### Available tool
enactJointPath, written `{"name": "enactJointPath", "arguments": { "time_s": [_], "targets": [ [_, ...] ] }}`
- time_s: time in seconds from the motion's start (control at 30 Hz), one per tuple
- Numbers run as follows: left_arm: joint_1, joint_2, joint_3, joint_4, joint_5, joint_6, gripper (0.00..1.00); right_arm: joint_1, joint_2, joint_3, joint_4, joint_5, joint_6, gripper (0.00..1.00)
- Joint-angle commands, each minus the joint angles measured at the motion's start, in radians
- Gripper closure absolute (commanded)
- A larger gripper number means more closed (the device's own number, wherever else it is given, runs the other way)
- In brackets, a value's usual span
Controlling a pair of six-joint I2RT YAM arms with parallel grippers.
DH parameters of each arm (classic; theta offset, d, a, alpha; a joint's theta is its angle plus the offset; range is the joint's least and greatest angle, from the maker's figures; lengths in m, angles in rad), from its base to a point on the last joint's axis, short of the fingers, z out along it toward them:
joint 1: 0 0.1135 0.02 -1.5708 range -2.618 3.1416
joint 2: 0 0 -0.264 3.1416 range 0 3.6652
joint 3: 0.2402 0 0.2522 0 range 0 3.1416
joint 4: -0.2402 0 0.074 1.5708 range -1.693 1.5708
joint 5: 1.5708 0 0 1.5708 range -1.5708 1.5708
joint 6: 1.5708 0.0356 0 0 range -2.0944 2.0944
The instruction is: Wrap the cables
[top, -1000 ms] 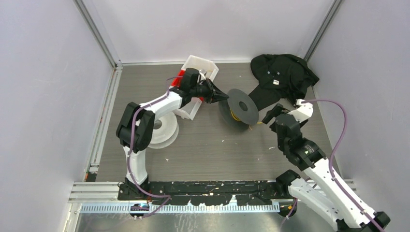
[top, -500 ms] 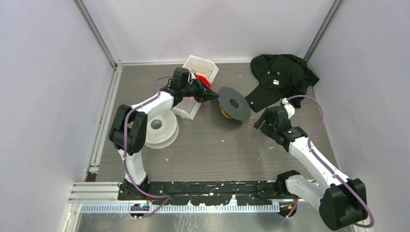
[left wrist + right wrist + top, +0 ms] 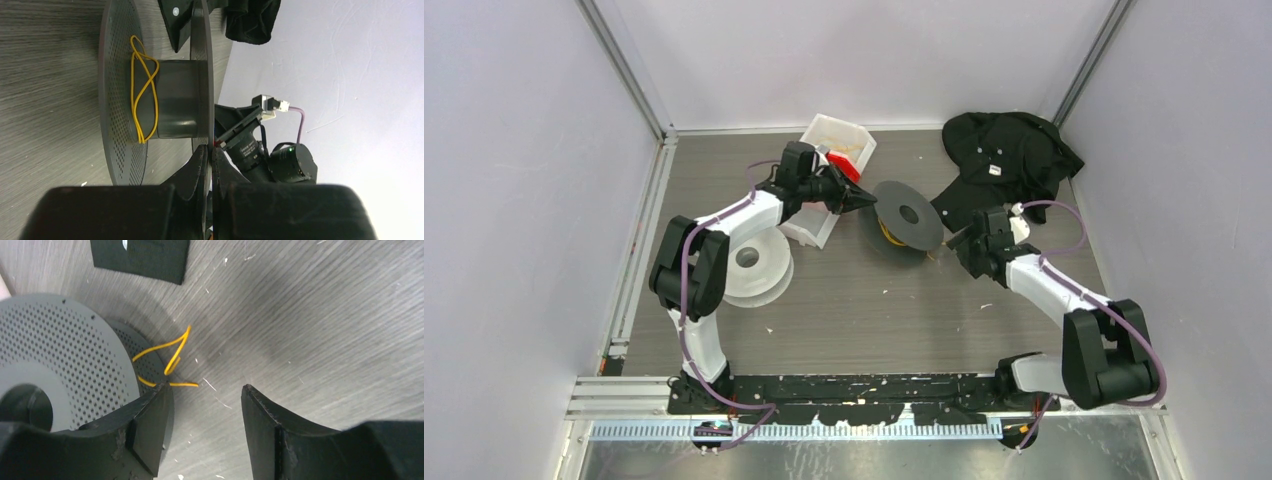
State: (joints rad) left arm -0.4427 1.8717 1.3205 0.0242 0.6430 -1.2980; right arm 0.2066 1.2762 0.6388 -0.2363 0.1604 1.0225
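A dark grey perforated spool [image 3: 919,228] lies tilted on the table, mid-back. The thin yellow cable [image 3: 885,231] makes a few loose turns round its hub [image 3: 142,95], and a loose looped end lies on the table beside the spool [image 3: 172,357]. My left gripper [image 3: 869,200] is shut on the spool's flange edge [image 3: 210,149]. My right gripper [image 3: 954,245] is open and empty [image 3: 205,395], low over the table just right of the spool. Its left finger [image 3: 150,415] is next to the loose cable end and the spool flange [image 3: 60,350].
A white bin [image 3: 836,135] with a red item stands behind the left gripper. A white spool [image 3: 759,270] lies at the left. A black cloth [image 3: 1009,150] is heaped at the back right, and its edge shows in the right wrist view [image 3: 140,257].
The left gripper pulled the spool a little left and back, then held still. The right arm swung in and down toward the spool's right side.
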Motion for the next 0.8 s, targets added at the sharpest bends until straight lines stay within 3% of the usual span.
{"name": "enactJointPath", "arguments": {
  "time_s": [0.0, 0.37, 0.57, 0.77],
  "targets": [
    [0.004, -0.034, -0.001, 0.077, 0.057, 0.004, 1.0, -0.015, 0.069, 0.055, 0.125, -0.003, 0.102, 0.42],
    [0.004, -0.024, -0.014, 0.101, 0.084, 0.003, 0.99, -0.034, 0.229, 0.108, 0.221, -0.034, 0.134, 0.53],
    [0.004, -0.013, -0.013, 0.112, 0.099, 0.004, 0.99, -0.047, 0.267, 0.124, 0.232, -0.046, 0.124, 0.77],
    [0.007, -0.001, -0.01, 0.123, 0.118, 0.006, 1.0, -0.059, 0.29, 0.145, 0.223, -0.064, 0.087, 0.94]
  ]
}}
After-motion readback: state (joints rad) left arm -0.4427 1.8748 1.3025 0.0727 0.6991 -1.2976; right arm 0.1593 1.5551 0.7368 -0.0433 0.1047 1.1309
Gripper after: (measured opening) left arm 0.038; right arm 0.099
